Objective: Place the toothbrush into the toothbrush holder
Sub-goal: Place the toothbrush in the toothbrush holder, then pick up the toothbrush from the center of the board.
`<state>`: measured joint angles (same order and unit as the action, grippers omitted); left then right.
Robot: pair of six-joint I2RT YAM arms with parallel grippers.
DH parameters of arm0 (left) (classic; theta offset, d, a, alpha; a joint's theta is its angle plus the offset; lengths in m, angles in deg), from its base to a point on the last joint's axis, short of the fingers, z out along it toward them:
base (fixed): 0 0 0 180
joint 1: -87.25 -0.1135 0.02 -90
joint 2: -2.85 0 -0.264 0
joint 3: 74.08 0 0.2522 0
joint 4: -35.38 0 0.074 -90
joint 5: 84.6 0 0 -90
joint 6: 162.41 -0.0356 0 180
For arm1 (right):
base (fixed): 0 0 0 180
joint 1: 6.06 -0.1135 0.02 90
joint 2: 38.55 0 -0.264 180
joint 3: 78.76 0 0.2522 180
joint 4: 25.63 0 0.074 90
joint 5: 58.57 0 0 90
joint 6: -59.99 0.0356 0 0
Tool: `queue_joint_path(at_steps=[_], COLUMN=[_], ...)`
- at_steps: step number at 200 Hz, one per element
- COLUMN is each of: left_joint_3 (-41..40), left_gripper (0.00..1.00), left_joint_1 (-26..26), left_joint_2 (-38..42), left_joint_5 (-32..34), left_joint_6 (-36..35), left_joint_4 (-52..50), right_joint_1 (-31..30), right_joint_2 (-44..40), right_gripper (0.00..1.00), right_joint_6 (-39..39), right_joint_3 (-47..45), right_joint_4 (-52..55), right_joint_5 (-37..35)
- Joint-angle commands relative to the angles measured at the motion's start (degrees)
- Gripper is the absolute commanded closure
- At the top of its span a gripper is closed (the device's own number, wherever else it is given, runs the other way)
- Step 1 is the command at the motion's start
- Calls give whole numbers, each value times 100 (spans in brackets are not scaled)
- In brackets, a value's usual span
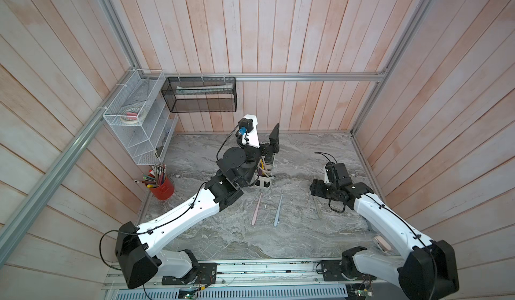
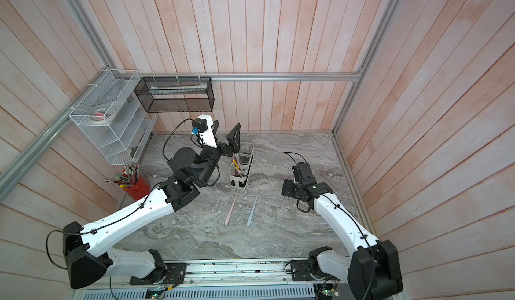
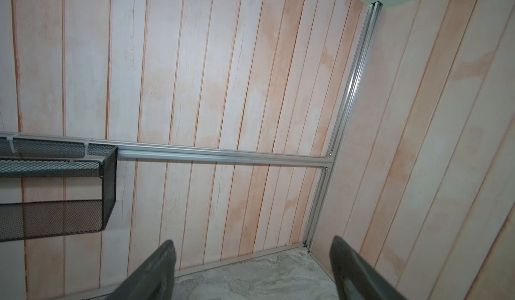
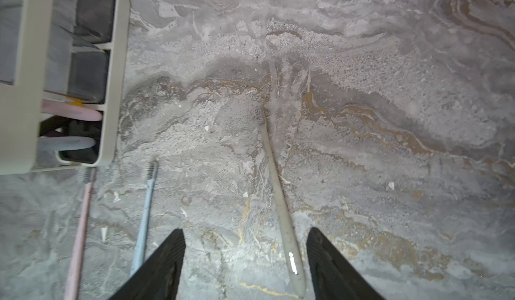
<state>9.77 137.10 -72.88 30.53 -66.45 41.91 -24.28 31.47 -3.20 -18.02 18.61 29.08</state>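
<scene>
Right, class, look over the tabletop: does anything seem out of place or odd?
Yes. A pink toothbrush, a blue toothbrush and a beige toothbrush lie loose on the marble table instead of standing in the toothbrush holder, which already holds others.

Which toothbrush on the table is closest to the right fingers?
The beige toothbrush: its handle lies between the right fingers; the pink toothbrush and the blue toothbrush lie aside, by the holder.

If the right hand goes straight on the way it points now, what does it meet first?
Probably the beige toothbrush lying flat between the right hand's open fingers, or the marble tabletop beside it; depth is unclear.
</scene>
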Motion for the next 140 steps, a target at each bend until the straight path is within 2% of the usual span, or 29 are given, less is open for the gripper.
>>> queue_joint_path(at_steps=[1,19,58,72,91,140], left_joint_3=[-356,-689,-1348,-1508,-1645,-1910], left_gripper=[12,11,11,11,11,11], left_joint_1=[73,134,175,175,192,197], left_joint_2=[389,750,1370,1499,1591,1718], left_joint_5=[228,379,503,546,530,502], left_joint_6=[680,978,1515,1642,1808,2061], left_joint_4=[-1205,-1544,-2144,-2288,-2484,-2625], right_joint_1=[26,11,2,-1,-5,-13], right_joint_2=[630,1100,1778,1964,2074,2431], right_gripper=[32,35,42,43,51,55], right_joint_6=[-326,-368,-526,-530,-545,-574], right_joint_3=[267,488,866,939,918,865], right_joint_4=[5,-55,-154,-148,-271,-410], right_joint_5=[-349,-301,-771,-801,-741,-679])
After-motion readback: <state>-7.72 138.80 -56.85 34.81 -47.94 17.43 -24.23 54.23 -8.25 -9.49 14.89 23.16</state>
